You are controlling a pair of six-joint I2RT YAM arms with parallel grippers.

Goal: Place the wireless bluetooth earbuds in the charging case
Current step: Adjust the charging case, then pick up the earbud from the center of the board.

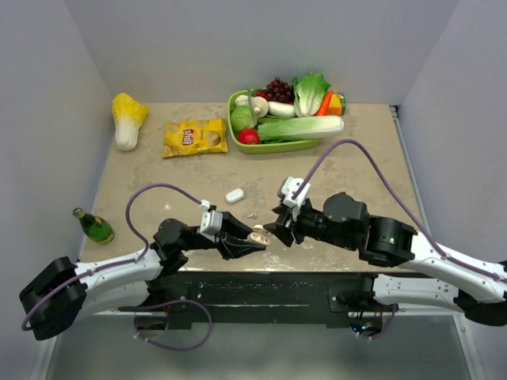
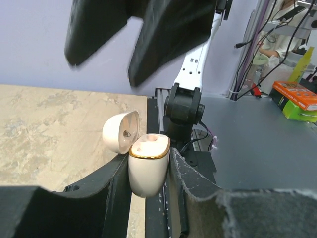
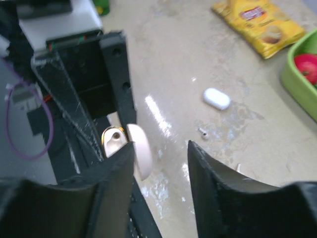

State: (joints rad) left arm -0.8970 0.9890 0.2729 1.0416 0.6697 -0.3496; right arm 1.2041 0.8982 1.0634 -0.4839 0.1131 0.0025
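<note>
- Near the table's front edge, the charging case [image 2: 148,173] is clamped between the fingers of the left gripper [image 2: 148,164], with its lid [image 2: 120,131] hinged open.
- The right gripper [image 3: 162,148] is held just beside the case, jaws spread wide, and nothing is gripped between them.
- One tiny earbud [image 3: 203,132] is seen lying on the table [image 1: 158,174], apart from both grippers and near a white oval object [image 3: 216,98].

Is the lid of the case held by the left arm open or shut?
Open. The lid is swung back from the case, showing its beige inside and gold rim.
</note>
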